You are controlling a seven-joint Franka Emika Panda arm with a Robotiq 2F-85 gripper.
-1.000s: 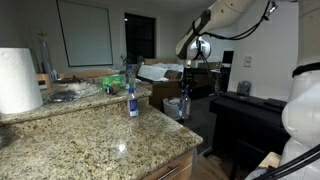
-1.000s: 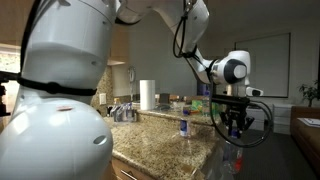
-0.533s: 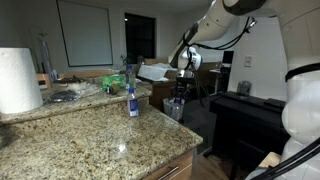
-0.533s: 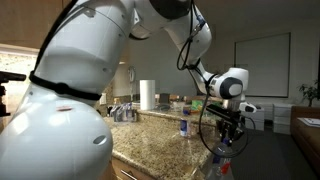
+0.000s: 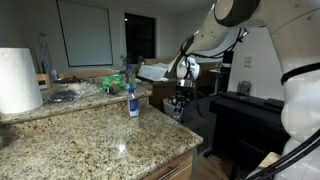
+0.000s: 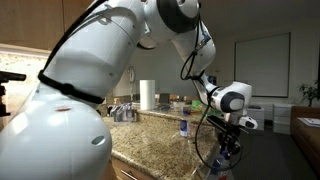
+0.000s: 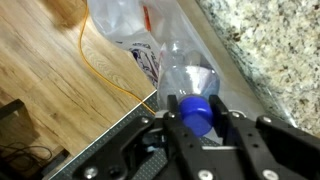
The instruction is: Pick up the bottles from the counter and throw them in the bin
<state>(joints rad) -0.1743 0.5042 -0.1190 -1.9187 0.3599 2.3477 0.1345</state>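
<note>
My gripper (image 7: pixel 197 125) is shut on the blue cap of a clear plastic bottle (image 7: pixel 185 72) and holds it beside the counter's edge (image 7: pixel 272 52), over the bin's pale liner (image 7: pixel 125 30). In both exterior views the gripper (image 5: pixel 180 102) (image 6: pixel 229 150) hangs low, past the end of the granite counter (image 5: pixel 100 135) (image 6: pixel 160 145). A second bottle with a blue cap and blue label (image 5: pixel 132 100) (image 6: pixel 184 126) stands upright on the counter. The held bottle's label is not clearly readable.
A big white paper-towel roll (image 5: pixel 18 80) stands at the counter's left end. A black piano-like cabinet (image 5: pixel 250 115) stands to the right of the gripper. The wooden floor (image 7: pixel 50 80) has a yellow cable (image 7: pixel 100 75) on it. Clutter (image 5: pixel 70 92) sits at the counter's back.
The arm has come down beside the counter's end with the bottle in the gripper. The bottle on the counter has not moved.
</note>
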